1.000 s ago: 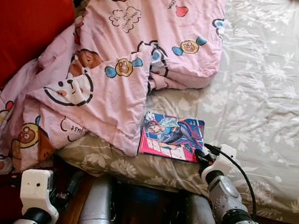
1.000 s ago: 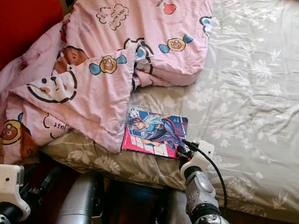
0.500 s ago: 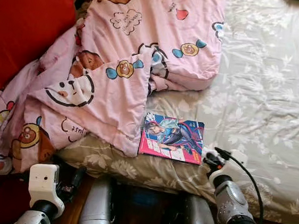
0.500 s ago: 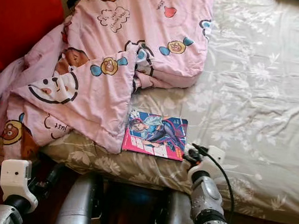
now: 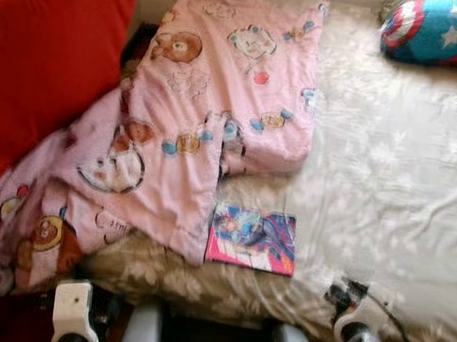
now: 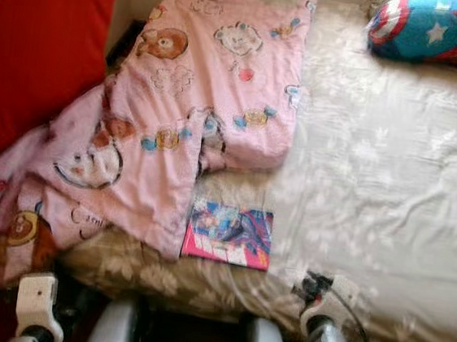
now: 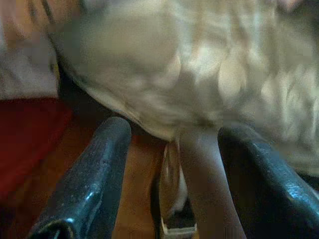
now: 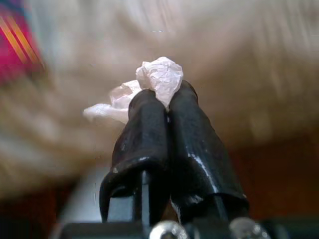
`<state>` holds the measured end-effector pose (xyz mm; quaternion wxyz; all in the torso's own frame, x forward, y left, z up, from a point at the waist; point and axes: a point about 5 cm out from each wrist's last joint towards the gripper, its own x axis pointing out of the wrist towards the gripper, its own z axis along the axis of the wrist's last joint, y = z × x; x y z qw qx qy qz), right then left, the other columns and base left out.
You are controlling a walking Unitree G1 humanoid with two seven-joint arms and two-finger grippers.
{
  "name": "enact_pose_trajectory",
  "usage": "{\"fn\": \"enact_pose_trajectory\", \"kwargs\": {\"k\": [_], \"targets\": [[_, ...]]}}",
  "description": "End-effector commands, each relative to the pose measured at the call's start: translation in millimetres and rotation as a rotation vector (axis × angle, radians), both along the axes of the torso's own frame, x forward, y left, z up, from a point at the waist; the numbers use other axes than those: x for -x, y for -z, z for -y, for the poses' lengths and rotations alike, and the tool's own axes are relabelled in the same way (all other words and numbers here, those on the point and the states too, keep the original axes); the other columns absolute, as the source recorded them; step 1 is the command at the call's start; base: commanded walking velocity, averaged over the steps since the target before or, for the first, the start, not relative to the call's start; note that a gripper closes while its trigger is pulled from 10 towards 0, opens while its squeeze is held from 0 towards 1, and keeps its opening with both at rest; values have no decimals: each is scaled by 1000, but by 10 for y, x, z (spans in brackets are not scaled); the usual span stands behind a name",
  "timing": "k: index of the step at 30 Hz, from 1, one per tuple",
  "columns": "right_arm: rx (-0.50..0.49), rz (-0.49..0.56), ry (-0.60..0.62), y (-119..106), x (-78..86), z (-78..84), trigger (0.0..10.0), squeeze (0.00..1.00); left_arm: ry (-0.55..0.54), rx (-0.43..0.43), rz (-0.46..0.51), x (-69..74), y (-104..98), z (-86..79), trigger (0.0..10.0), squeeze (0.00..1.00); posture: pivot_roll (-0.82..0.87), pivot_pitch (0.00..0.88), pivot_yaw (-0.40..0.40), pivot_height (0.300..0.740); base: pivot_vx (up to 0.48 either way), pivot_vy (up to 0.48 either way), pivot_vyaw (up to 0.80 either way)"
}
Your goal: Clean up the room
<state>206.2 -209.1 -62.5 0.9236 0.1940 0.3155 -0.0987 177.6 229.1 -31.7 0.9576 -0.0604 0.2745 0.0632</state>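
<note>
My right gripper point(image 8: 167, 99) is shut on a small crumpled white tissue point(image 8: 155, 75) that sticks out past its fingertips. In the eye views the same gripper point(image 5: 338, 295) hovers at the bed's near edge, a little right of a colourful comic book point(image 5: 251, 239) lying flat on the sheet. A pink cartoon-print blanket point(image 5: 192, 126) covers the bed's left side and spills over the edge; its corner touches the book. My left gripper point(image 7: 174, 144) stands open with nothing in it, low beside the bed's near left corner.
The bed has a beige floral sheet point(image 5: 392, 172). A blue, red and white star-print pillow point(image 5: 448, 31) lies at the far right. A red surface point(image 5: 44, 62) rises on the left. Wooden floor point(image 7: 144, 169) lies under the bed edge. The views are blurred.
The camera has pulled back and tilted up, bringing the pillow into view. My right gripper has drawn back from the book's corner to the bed's edge.
</note>
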Motion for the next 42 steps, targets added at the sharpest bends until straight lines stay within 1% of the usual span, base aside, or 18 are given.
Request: {"fn": "enact_pose_trajectory", "kwargs": {"k": [1,4,5,6,8,9,15,17,18,22,24,26,28,31,34,35,37,42], "targets": [[3,-74,-8,96,138,-39,10000,0,-11,-4,-59,72,120,-15,10000,0,101,0,-51,631,0,0,0],[6,-138,-54,183,276,-111,10000,0,-14,6,-94,55,203,1,10000,0,93,0,-49,646,0,0,0],[6,-138,-54,183,276,-111,10000,0,-14,6,-94,55,203,1,10000,0,93,0,-49,646,0,0,0],[2,-182,-69,226,334,-158,10000,0,-15,9,-121,44,266,20,10000,0,91,0,-50,656,0,0,0],[7,-198,-93,243,358,-190,10000,0,-18,10,-137,42,295,23,10000,0,87,0,-48,661,0,0,0],[7,-219,-117,265,388,-237,10000,0,-26,13,-161,43,337,24,10000,0,80,0,-42,671,0,0,0],[7,-237,-117,275,379,-305,10000,0,-28,22,-248,129,451,27,10000,0,69,0,-23,706,0,0,0],[11,-239,-123,276,379,-308,10000,0,-29,23,-258,145,464,22,10000,0,73,0,-25,711,0,0,0],[15,-245,-134,278,381,-309,10000,0,-45,29,-276,169,484,10,10000,0,89,0,-38,721,0,0,0],[39,-262,-159,285,396,-295,10000,0,-56,38,-292,174,501,1,10000,0,99,0,-52,740,0,0,0],[39,-266,-158,284,389,-301,10000,0,-55,43,-296,172,507,8,10000,0,84,0,-47,740,0,0,0],[61,-289,-173,292,392,-311,10000,0,-54,43,-296,171,509,16,10000,0,75,0,-44,740,0,0,0],[45,-281,-200,288,374,-365,10000,0,-45,38,-300,167,510,21,10000,0,59,0,-38,740,0,0,0],[48,-284,-216,291,375,-392,10000,0,-44,38,-299,168,511,19,10000,0,65,0,-38,740,0,0,0],[92,-290,-251,294,379,-408,10000,0,-42,38,-296,170,511,20,10000,0,74,0,-40,740,0,0,0],[92,-290,-251,294,379,-408,10000,0,-42,38,-296,170,511,20,10000,0,74,0,-40,740,0,0,0],[97,-261,-268,276,349,-428,10000,0,-34,35,-295,171,510,18,10000,0,75,0,-40,740,0,0,575],[99,-266,-287,281,354,-452,10000,0,-33,27,-311,214,526,1,10000,0,69,0,-35,740,0,0,775]]}}
